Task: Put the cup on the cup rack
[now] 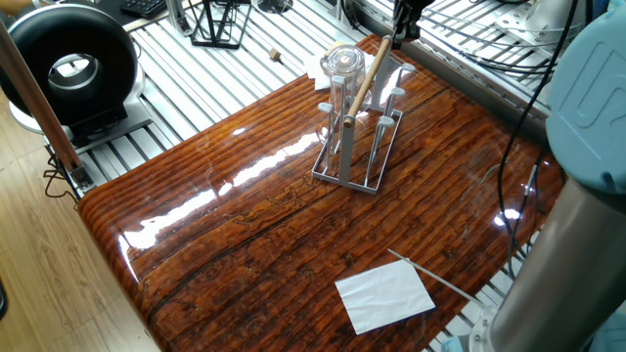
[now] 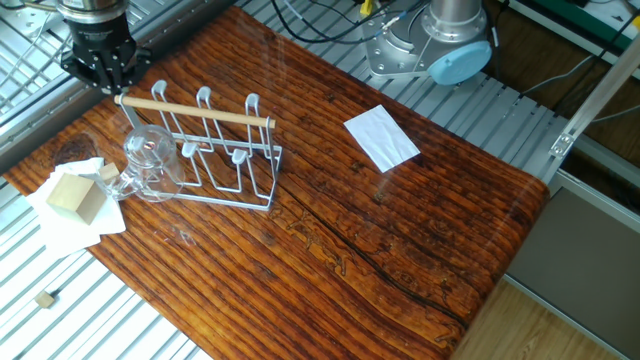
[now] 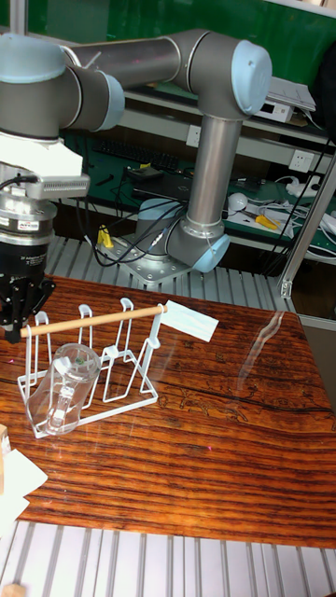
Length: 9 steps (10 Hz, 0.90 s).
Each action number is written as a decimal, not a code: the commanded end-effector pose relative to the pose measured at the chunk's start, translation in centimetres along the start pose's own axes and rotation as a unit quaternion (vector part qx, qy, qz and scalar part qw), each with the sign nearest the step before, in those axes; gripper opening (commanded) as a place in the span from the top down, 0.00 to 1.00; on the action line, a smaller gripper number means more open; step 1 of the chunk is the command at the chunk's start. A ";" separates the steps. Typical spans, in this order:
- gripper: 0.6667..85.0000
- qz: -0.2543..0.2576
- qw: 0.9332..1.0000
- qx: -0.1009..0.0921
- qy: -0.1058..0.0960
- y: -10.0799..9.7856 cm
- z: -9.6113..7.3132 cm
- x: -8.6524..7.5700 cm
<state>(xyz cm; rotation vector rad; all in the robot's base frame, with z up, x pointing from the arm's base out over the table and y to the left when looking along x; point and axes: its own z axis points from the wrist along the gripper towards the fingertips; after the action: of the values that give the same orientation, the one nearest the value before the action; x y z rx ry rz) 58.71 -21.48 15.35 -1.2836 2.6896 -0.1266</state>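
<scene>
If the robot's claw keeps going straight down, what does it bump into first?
Probably the end of the wooden rod on the cup rack: the gripper sits right at it already. Below that lies the table. Depth is hard to judge.

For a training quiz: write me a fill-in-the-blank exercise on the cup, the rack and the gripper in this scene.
1. The clear glass cup sits over a peg of the grey wire ____.
2. The rod across the top of the rack is made of ____.
3. The gripper is at the end of the rod nearest the ____.
4. A sheet of ____ paper lies on the table, apart from the rack.

Missing words: rack; wood; cup; white
</scene>
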 end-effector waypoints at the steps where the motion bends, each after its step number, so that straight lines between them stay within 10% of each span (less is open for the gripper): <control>1: 1.00 0.005 1.000 -0.010 -0.017 0.5 -0.3 -0.7; 5: 1.00 -0.028 0.996 -0.078 -0.011 1.4 -6.5 2.0; 9: 1.00 -0.004 0.997 -0.071 0.032 2.9 -11.1 0.9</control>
<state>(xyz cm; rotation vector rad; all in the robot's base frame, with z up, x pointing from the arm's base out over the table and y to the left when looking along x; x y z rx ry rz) 54.79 -21.59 22.66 -1.3729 2.7446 0.0336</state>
